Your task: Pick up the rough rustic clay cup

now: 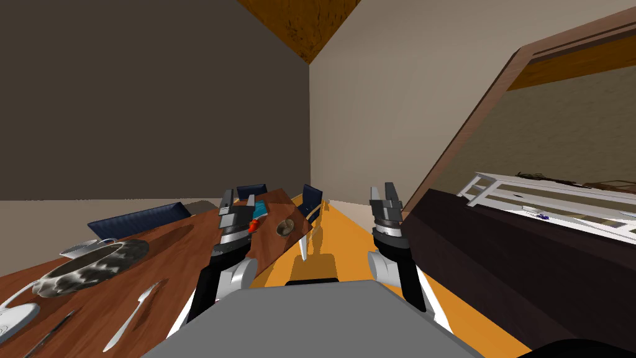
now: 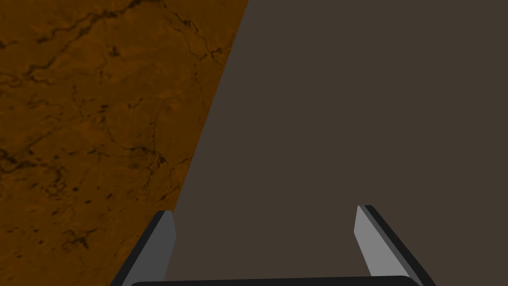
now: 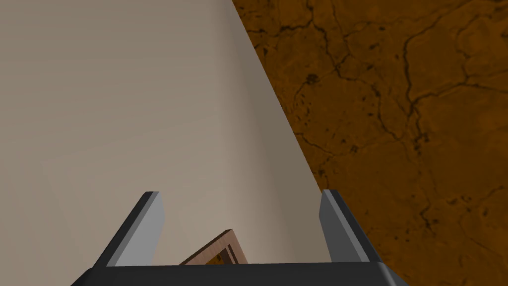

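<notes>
A small brownish round cup [image 1: 286,227] with a rough look stands near the far right edge of the brown wooden table [image 1: 180,261]. My left gripper [image 1: 238,200] is raised over the table, a little to the left of the cup and apart from it. In its wrist view the left gripper [image 2: 263,223] is open with nothing between the fingers. My right gripper [image 1: 384,191] is held up over the orange floor to the right of the table. The right gripper [image 3: 240,208] is likewise open and empty.
On the table lie a red thing [image 1: 253,226], a teal thing [image 1: 259,209], a speckled grey bowl [image 1: 93,267], a white fork [image 1: 133,314] and a white plate [image 1: 12,320]. Dark blue chairs [image 1: 312,200] stand around it. A dark cabinet [image 1: 528,273] runs along the right.
</notes>
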Robot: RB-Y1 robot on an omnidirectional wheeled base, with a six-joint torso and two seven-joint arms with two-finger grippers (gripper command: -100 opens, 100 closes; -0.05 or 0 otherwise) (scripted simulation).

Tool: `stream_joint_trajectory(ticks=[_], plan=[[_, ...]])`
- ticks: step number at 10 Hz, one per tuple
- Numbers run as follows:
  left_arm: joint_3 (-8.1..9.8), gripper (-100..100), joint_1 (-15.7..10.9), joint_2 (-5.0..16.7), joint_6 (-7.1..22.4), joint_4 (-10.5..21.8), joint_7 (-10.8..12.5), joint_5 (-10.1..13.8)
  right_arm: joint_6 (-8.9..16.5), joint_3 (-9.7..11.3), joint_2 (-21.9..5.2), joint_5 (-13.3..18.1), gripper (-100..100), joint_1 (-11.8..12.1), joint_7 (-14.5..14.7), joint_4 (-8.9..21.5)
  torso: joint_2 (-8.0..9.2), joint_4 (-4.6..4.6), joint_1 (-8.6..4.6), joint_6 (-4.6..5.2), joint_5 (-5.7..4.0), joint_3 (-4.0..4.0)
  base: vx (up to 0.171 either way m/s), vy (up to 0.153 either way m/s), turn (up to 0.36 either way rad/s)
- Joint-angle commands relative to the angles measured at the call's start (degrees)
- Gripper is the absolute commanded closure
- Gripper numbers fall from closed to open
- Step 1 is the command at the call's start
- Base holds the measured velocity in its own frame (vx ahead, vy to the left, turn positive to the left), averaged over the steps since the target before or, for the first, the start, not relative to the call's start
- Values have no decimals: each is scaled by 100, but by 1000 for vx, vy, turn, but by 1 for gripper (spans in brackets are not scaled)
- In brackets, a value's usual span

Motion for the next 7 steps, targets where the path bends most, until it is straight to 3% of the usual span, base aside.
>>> stream_joint_trajectory(ticks=[1, 4, 7], plan=[[32, -100, -20, 171, 129, 1, 22, 55, 0, 0, 0, 0, 0, 0, 0, 0, 0, 0, 0, 0, 0, 0, -25, 0, 45], [100, -100, -66, 441, 461, 19, 73, 178, 0, 0, 0, 0, 0, 0, 0, 0, 16, 3, 0, 0, 0, 9, -44, -5, 45], [191, -100, -134, 695, 971, 59, 146, 346, 0, 0, 0, 0, 0, 0, 0, 0, 17, 4, -3, 0, -1, 10, -45, -15, 59]])
